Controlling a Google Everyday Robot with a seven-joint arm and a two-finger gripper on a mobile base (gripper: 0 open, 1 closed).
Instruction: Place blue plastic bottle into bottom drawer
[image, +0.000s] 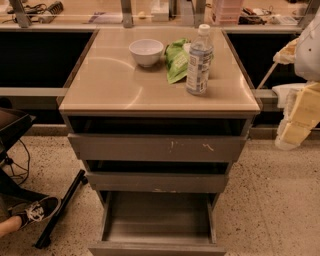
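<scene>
Blue plastic bottle (199, 60) stands upright on the cabinet top (115, 85), right side toward the near edge, long axis vertical, white cap up. Green snack bag (176, 60) touches its left side; white bowl (146, 51) sits further left. Gripper (295, 125) hangs at the right edge of the scene, off the cabinet and higher than the top; open or closed, cannot tell. It holds nothing visible. From the gripper the bottle lies left and far. Only 1 arm. Bottom drawer (160, 215) is pulled open, near and low, empty. Likely next: a side approach from the right.
</scene>
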